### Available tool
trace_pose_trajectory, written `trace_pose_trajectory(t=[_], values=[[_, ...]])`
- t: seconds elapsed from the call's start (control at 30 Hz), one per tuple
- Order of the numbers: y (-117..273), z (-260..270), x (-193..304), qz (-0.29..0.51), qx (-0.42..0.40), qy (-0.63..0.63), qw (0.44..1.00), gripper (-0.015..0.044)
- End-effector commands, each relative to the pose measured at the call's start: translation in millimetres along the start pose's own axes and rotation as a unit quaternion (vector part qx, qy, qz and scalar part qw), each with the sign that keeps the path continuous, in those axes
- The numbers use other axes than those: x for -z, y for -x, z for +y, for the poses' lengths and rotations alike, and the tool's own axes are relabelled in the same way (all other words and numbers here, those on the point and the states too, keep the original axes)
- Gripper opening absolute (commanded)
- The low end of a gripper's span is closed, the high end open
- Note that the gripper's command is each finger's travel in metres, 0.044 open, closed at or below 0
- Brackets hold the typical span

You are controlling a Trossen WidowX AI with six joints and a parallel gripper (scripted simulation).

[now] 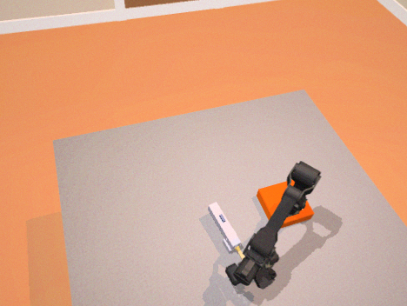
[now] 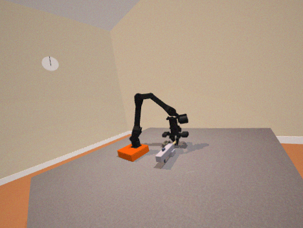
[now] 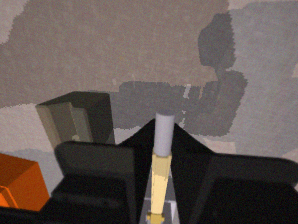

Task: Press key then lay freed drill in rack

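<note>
The drill, a yellow rod (image 1: 239, 252) (image 3: 160, 177) with a grey end, is between the fingers of my gripper (image 3: 161, 123), which is shut on it. Its yellow part lines up with the end of the white block (image 1: 223, 224) (image 2: 164, 155); whether its tip is still inside is not clear. The dark blue key (image 1: 222, 218) (image 2: 164, 149) shows low in the block's top. The rack, an olive grooved block (image 3: 80, 122), stands left of the fingers in the wrist view; the arm mostly hides it in the top and exterior views.
The arm's orange base (image 1: 271, 201) (image 2: 133, 153) (image 3: 22, 180) stands on the grey table top (image 1: 130, 182) (image 2: 97, 197), to the right of the white block in the top view. A small lug (image 1: 228, 245) sticks out from the white block's side near the drill end.
</note>
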State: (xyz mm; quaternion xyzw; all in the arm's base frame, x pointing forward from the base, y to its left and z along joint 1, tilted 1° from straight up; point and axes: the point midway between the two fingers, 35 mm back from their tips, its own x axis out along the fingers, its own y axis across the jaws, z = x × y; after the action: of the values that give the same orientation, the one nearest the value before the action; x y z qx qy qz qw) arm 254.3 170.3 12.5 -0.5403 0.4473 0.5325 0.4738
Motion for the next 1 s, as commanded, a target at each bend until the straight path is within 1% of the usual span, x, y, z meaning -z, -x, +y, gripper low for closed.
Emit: trace_pose_trajectory(t=[0.0, 0.47, 0.97], values=[[2.6, -3.4, -8.0, -0.003, 0.004, -0.002, 1.0, 0.0], [2.2, -3.1, -27.2, -0.004, 0.004, -0.002, 1.0, 0.0], [7.2, 0.7, -23.4, -0.004, 0.004, -0.002, 1.0, 0.0]])
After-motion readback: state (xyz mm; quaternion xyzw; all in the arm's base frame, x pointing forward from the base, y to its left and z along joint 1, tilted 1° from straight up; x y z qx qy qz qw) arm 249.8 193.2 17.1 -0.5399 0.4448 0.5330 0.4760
